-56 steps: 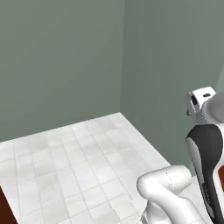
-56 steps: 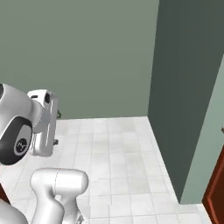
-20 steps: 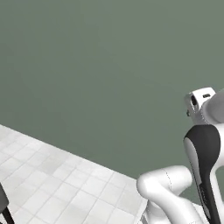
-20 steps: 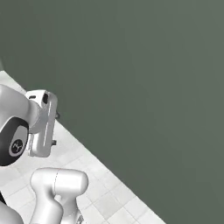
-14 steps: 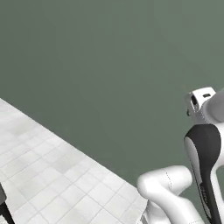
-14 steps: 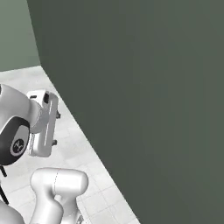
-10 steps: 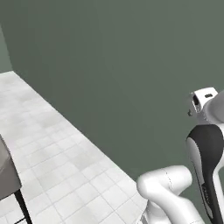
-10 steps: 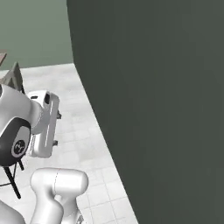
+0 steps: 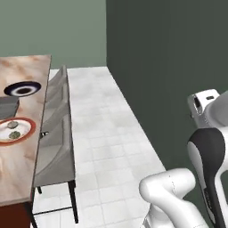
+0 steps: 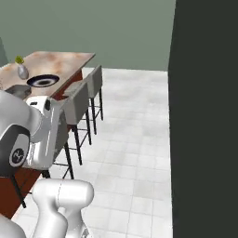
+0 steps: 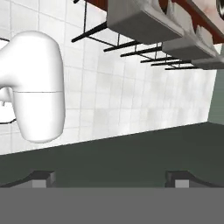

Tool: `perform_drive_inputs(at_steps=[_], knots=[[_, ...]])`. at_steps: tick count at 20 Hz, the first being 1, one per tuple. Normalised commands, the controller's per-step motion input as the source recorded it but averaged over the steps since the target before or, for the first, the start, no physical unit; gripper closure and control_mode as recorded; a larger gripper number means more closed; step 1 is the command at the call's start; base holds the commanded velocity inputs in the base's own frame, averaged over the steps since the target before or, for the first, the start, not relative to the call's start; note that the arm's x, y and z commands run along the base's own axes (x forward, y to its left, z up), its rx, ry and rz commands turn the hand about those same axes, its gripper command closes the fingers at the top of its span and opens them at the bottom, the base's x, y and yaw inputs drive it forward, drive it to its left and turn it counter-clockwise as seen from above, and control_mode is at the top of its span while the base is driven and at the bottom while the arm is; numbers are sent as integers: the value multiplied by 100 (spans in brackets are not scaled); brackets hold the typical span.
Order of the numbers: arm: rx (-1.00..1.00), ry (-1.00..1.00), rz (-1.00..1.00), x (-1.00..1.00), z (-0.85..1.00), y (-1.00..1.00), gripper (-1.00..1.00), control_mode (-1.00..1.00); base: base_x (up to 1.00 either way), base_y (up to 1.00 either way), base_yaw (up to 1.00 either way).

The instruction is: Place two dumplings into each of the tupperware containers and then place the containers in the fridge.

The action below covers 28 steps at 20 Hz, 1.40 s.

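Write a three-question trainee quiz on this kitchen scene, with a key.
1. True or false: the dark blue plate lies farther along the marble counter than the red-rimmed plate, as seen in the left base view.
2. What stands in a row beside the counter?
A) grey stools
B) a trolley
C) a bin
3. Fill in: in the hand view, the gripper has its jaws ____ with nothing between them.

Key: 1 true; 2 A; 3 open.
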Motion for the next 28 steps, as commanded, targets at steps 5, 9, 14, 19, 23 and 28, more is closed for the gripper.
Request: perform_drive_inputs(at_steps=[5,9,14,19,23,28], knots=[[0,0,0,0,0,0,-100,100,99,-57,52],[0,0,0,0,0,0,-100,100,86,-56,58],[0,0,0,0,0,0,-100,100,80,-30,70],[0,0,0,0,0,0,-100,100,79,-36,68],[0,0,0,0,0,0,-100,100,79,-38,68],[0,0,0,0,0,0,-100,100,68,-30,70]])
